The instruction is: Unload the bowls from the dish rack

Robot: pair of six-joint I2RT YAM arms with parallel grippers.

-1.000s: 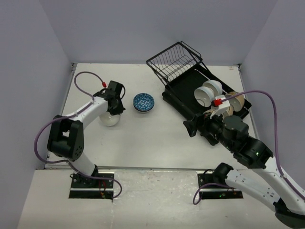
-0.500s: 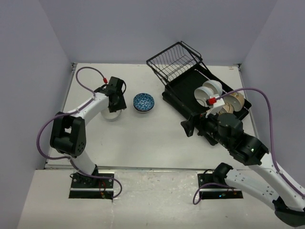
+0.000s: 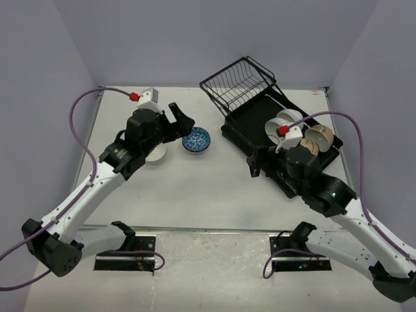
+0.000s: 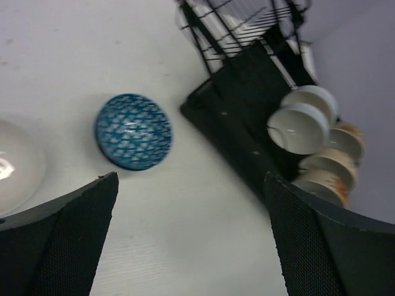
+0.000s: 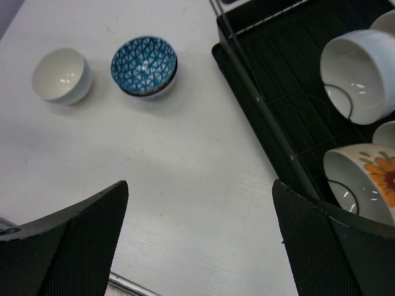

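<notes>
Your overhead view hides part of the white bowl [image 3: 156,154] under the left arm [image 3: 97,185]. The right wrist camera shows it whole, upright on the table [image 3: 214,188], at 9 o'clock of the blue-patterned bowl [image 3: 195,139], near it but not touching. That wrist view also shows you an orange flower painted on a cream bowl [image 5: 364,179], which is too small to read from above.

The dish rack [image 3: 257,120] fills the 1-to-3 o'clock part of the table. It is a long black tray with a tilted wire basket [image 3: 237,81] at its 11 o'clock end. At the tray's 4 o'clock end several bowls stand on edge in a row. The plain white ones [image 3: 286,127] are nearer the basket, with the cream, brown-rimmed ones behind them at 4 o'clock. Their mouths turn toward 8 o'clock.

Your left gripper [image 3: 182,118] hangs above the table at 11 o'clock of the blue-patterned bowl. Its jaws are spread wide, with nothing between them and nothing touched. Your right gripper [image 3: 253,164] is over the tray's near-left edge, at 8 o'clock of the racked bowls. It is spread just as wide and empty.
</notes>
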